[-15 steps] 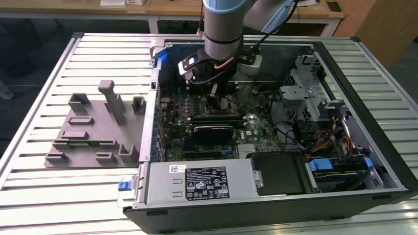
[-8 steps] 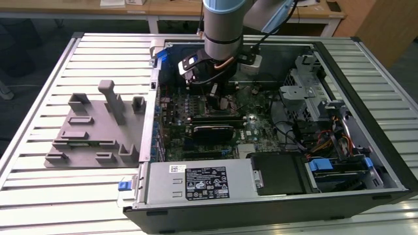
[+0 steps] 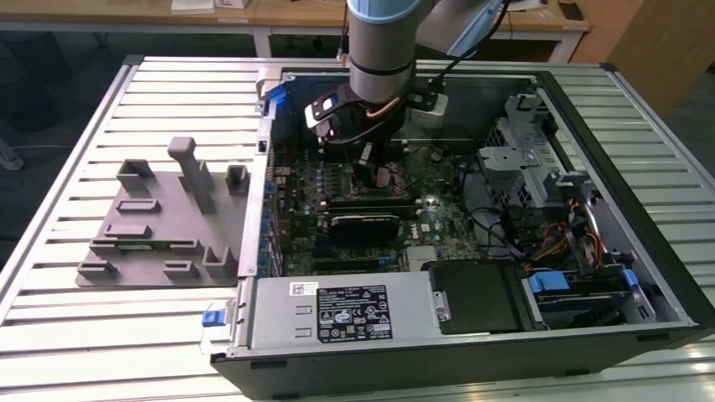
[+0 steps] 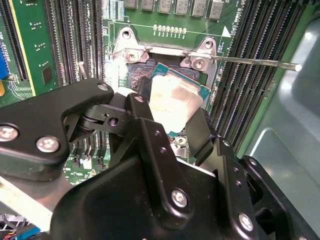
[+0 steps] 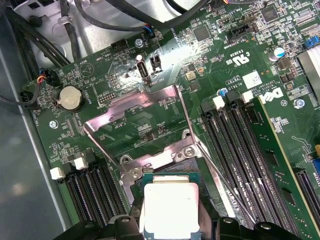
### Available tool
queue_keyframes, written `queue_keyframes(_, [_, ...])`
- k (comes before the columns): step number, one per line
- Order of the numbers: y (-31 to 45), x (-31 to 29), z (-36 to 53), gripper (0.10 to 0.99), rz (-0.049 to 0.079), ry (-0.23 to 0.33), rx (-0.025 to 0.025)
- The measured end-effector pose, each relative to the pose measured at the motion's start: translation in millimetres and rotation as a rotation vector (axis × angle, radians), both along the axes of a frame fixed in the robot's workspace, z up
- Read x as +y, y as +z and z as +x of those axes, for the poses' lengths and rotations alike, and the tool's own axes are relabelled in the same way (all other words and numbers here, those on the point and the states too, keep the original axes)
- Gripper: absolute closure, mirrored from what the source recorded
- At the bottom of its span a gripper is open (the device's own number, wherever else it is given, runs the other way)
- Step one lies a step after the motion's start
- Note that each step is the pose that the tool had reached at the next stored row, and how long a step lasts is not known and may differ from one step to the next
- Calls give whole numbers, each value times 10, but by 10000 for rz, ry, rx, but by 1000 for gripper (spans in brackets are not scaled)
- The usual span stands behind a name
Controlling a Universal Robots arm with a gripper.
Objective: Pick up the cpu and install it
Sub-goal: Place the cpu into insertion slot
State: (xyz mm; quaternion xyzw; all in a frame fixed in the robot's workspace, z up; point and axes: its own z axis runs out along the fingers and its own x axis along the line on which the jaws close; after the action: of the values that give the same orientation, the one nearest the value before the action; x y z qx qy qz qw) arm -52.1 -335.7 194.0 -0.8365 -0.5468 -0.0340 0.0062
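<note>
Gripper (image 4: 169, 114) is pinched on the cpu (image 4: 176, 94), which is held, seemingly tilted, just above the open socket (image 4: 133, 79) of the motherboard (image 5: 150, 125). Socket pins could be bent if the cpu were seated tilted or misaligned.

cpu (image 4: 176, 97): square chip; pale silver lid up, thin green rim; slightly tilted in second wrist view; clamped between gripper (image 4: 172, 114) fingers, over socket (image 4: 134, 79) on motherboard

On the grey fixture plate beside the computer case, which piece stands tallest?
The narrow upright post with a wider head; every other piece on the plate is a low block or bracket.
</note>
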Motion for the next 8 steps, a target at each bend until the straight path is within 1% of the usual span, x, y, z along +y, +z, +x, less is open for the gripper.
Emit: queue_keyframes(8, [0,-1,-1,561,-1,0,1])
